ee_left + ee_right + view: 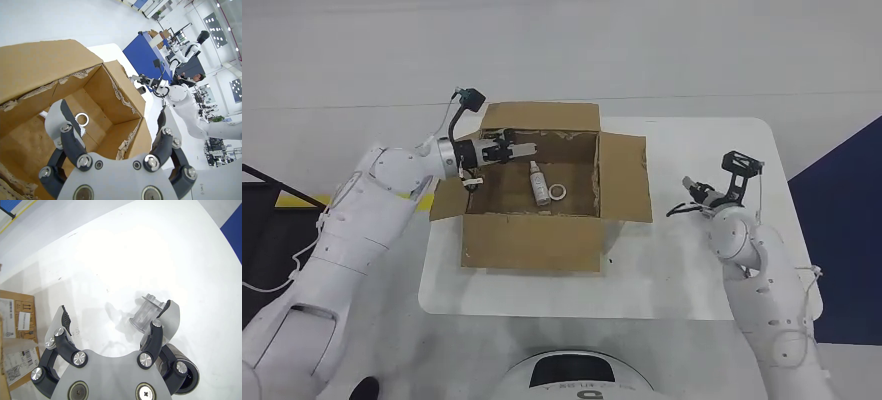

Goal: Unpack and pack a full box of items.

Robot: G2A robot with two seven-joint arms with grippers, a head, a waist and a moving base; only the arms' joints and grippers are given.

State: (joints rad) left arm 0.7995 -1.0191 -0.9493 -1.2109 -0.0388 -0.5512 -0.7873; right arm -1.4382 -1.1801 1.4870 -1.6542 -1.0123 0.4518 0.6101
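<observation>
Top view: the left end effector (525, 149) stood open at the upper-left inner corner of the box (532, 245), the small bottle (538, 183) lying on the box floor just below-right of it, long axis up-and-down the frame. The right end effector (694, 196), open too, hung well apart at frame right, so the left arm looked the nearer.

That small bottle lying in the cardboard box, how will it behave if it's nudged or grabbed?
The bottle lies on its side on the box floor, so a nudge would probably roll it, perhaps into the ring beside it. It looks small and slim, so likely light. Its round body may slip unless pinched squarely.
</observation>
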